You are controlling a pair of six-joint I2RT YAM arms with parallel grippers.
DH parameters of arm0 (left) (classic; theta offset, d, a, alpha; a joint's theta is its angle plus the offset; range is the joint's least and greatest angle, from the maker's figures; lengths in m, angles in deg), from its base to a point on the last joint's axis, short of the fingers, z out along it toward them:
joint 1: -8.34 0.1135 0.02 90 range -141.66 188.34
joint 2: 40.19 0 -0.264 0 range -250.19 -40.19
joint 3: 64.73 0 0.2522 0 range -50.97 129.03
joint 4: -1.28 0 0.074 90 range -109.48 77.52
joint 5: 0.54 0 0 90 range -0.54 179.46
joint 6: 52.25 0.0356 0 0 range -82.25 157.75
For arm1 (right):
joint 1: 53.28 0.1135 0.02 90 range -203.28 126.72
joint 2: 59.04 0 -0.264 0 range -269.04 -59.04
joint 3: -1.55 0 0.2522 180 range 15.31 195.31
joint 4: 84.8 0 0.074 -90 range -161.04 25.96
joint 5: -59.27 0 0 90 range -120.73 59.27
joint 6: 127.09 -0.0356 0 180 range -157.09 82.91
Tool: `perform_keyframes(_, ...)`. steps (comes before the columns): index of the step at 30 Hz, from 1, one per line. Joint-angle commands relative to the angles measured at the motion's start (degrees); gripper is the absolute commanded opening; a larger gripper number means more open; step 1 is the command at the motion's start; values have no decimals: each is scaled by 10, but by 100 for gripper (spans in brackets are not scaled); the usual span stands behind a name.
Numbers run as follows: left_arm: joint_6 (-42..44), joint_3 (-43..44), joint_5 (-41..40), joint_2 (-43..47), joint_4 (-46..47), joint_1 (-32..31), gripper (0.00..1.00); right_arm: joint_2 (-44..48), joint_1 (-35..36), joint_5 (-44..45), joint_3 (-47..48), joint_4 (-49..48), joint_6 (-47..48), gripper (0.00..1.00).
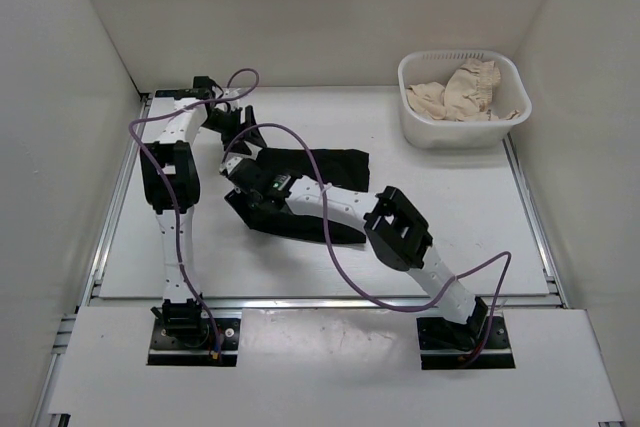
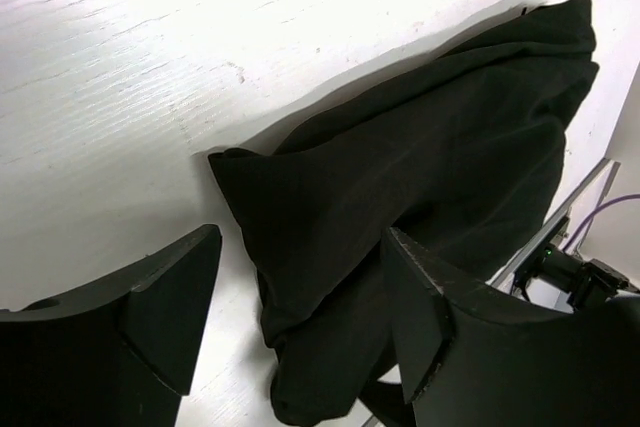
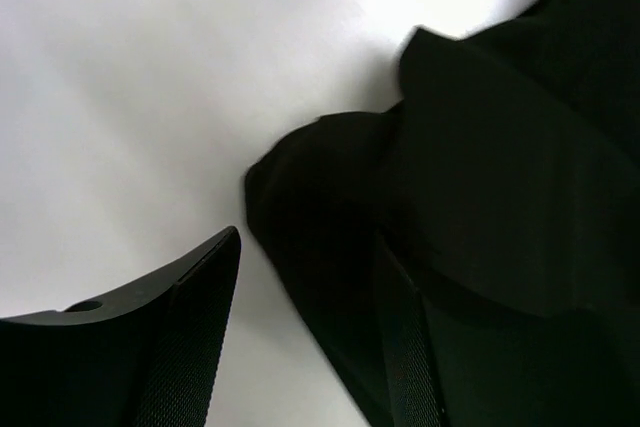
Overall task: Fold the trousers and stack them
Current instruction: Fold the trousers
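Note:
The black trousers (image 1: 335,164) lie folded in a bundle on the white table, left of centre. My left gripper (image 1: 233,129) is open at the bundle's far left corner; in the left wrist view (image 2: 302,252) a folded corner of the trousers (image 2: 420,167) lies between its spread fingers. My right gripper (image 1: 234,169) reaches leftward over the bundle and is open at its left edge. In the right wrist view (image 3: 310,247) the rounded edge of the trousers (image 3: 500,147) sits between the fingers, the right finger over the fabric. Neither gripper holds anything.
A white basket (image 1: 462,133) with beige cloth (image 1: 460,92) in it stands at the back right. White walls close in the table on three sides. The right arm and its purple cable (image 1: 330,247) cross the trousers' near part.

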Motion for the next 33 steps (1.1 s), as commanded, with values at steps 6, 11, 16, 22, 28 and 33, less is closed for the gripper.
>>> perform_keyframes(6,5,-20,32,11,23,-23,56,-45,-6,91,76,32,-11,59)
perform_keyframes(11,5,-37,38,11,23,-23,34,-45,6,68,64,37,-6,58)
perform_keyframes(16,5,-43,32,16,23,-23,14,-4,24,56,14,21,16,59)
perform_keyframes(22,5,-37,25,16,23,-23,14,-9,37,56,42,21,25,62)
perform_keyframes(28,5,-37,14,22,23,-23,14,-33,37,74,57,41,12,62)
perform_keyframes(33,5,-49,9,33,23,-23,14,6,49,80,44,42,37,62)
